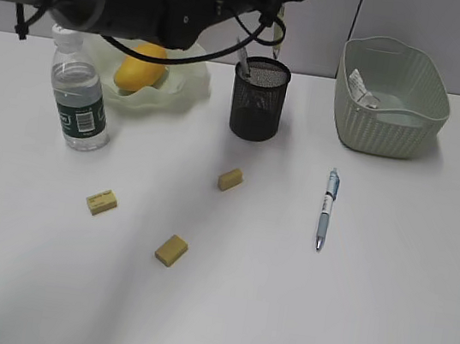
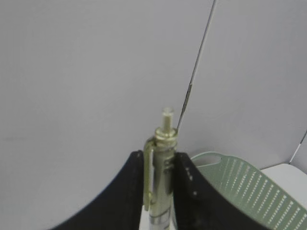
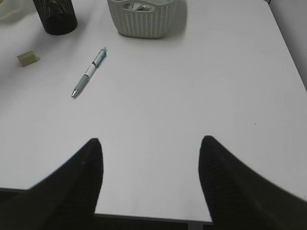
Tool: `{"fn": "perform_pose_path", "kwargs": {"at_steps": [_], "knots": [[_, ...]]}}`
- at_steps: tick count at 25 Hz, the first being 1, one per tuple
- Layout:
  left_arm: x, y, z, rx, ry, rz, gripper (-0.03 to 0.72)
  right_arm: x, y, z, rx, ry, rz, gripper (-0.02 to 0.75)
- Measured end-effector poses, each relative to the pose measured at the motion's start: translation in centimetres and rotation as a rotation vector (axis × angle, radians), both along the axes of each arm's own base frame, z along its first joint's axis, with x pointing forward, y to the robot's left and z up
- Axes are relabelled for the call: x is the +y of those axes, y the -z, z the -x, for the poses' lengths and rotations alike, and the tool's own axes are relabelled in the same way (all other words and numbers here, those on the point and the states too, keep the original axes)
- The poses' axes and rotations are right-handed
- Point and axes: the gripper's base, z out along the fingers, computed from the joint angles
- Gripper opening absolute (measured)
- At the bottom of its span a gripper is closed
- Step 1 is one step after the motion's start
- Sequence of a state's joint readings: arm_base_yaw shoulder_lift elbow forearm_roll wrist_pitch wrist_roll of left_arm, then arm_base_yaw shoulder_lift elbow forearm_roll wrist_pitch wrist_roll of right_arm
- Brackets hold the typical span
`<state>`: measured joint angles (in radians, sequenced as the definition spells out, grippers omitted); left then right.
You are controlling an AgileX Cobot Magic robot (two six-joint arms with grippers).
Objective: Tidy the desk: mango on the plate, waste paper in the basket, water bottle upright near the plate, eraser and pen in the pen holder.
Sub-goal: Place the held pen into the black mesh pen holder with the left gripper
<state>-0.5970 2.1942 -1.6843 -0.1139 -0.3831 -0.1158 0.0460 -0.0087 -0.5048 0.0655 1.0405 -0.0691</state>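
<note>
Lowering a pen into the pen holder (image 1: 259, 98), the left pincer (image 2: 160, 191) has it clenched upright, clip end up.

Held vertical, that gold-clipped pen (image 2: 162, 163) looks lined up to slide tip-first into the mesh cup. Over in the right wrist view, the right pincer (image 3: 151, 158) hangs released above bare desk (image 1: 379, 333), grasping nothing. Mango (image 1: 141, 67) sits on the plate (image 1: 185, 96) at ten o'clock; water bottle (image 1: 78, 102) stands upright beside it, its green label too small to read. Waste paper (image 1: 361, 86) lies in the basket (image 1: 387, 118). Another pen (image 1: 327, 208) waits at three o'clock, with three erasers (image 1: 171, 250) loose toward six. Arm lettering ends "PER".
</note>
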Motion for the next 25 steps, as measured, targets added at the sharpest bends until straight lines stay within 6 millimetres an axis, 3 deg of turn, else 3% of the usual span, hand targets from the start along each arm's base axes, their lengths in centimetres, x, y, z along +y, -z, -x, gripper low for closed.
{"fn": "perform_pose_path", "kwargs": {"at_steps": [11,25], "knots": [[-0.6,4.7,-0.7,0.063,0.002,-0.047,0.145,0.0,0.0,0.0,0.000,0.000,0.000,0.497],[-0.6,6.1,-0.5,0.156,0.012,-0.105,0.155,0.0,0.0,0.0,0.000,0.000,0.000,0.496]]}}
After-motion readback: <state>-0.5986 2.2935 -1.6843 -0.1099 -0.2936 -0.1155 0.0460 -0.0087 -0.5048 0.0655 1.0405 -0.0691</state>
